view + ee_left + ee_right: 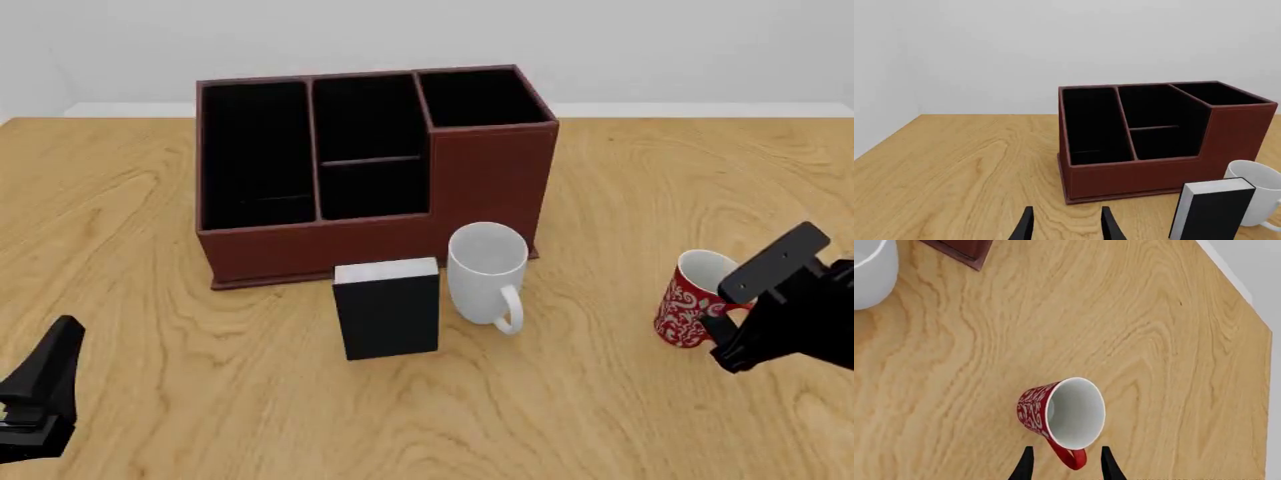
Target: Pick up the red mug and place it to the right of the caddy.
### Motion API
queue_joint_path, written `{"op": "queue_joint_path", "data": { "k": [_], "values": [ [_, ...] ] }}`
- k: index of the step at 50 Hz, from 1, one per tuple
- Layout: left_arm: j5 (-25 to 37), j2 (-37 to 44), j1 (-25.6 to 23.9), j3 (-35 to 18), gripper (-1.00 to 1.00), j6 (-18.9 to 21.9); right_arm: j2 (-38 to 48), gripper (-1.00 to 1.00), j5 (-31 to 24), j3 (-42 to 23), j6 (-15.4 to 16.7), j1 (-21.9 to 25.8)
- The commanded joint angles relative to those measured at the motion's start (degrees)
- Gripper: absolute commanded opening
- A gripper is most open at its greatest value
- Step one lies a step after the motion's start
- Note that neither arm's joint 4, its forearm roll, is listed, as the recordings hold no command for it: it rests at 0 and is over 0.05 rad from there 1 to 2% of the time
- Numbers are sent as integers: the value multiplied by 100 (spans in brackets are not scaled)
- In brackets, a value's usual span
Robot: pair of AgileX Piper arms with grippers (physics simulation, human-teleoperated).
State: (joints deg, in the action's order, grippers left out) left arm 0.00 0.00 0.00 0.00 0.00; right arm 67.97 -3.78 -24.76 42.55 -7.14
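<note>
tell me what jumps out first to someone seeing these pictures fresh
The large dark red-brown caddy with black-lined compartments dominates the far middle of the wooden table, with a plain white mug and a small black box with a white top standing just in front of it. Off to the right stands the small red floral mug, upright, its red loop handle between the fingers of the right tool, which has not closed on it.

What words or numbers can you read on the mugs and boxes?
None. The red mug has only a white flower pattern, no letters. The white mug, the black box and the caddy are plain, with no words, numbers or signs.
</note>
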Motion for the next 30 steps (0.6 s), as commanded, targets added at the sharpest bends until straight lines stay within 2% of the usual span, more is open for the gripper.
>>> {"op": "queue_joint_path", "data": {
  "k": [1,30],
  "values": [
    [0,0,0,0,100,0,135,100,147,57,39,-116],
    [0,0,0,0,100,0,599,100,487,-2,147,-356]
  ]
}}
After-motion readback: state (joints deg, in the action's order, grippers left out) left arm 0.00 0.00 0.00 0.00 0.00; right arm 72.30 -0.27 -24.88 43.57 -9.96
